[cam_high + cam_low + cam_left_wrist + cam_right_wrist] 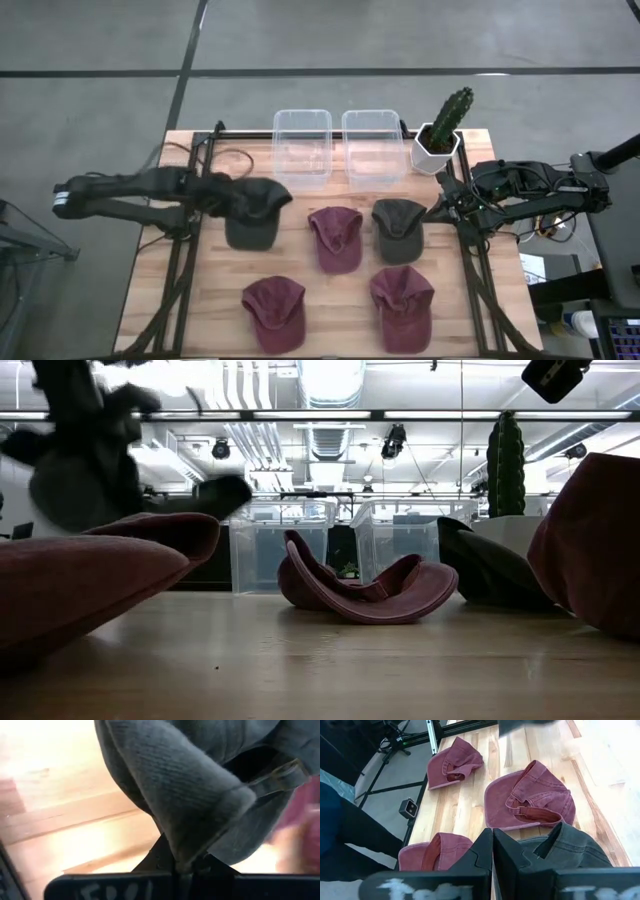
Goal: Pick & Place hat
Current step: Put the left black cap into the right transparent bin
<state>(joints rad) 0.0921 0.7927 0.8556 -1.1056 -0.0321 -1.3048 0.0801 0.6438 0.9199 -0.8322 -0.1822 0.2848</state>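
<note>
Left pincer (225,192) clamped on the dark grey-green fabric cap (250,212), pinching a fold so the cap hangs clear of the wooden counter (330,290) at its far left, near the two clear plastic bins (302,145); probably its destination. Four other caps lie loose. Right pincer (440,208) closed, empty, parked at the counter's right edge.

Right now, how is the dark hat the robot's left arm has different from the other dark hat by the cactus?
The dark hat in the left gripper is pinched and hanging, lifted off the table; the dark hat near the cactus lies flat, with no gripper holding it. The held one droops and folds; the other keeps its shape. Both are dark grey-green caps.
</note>
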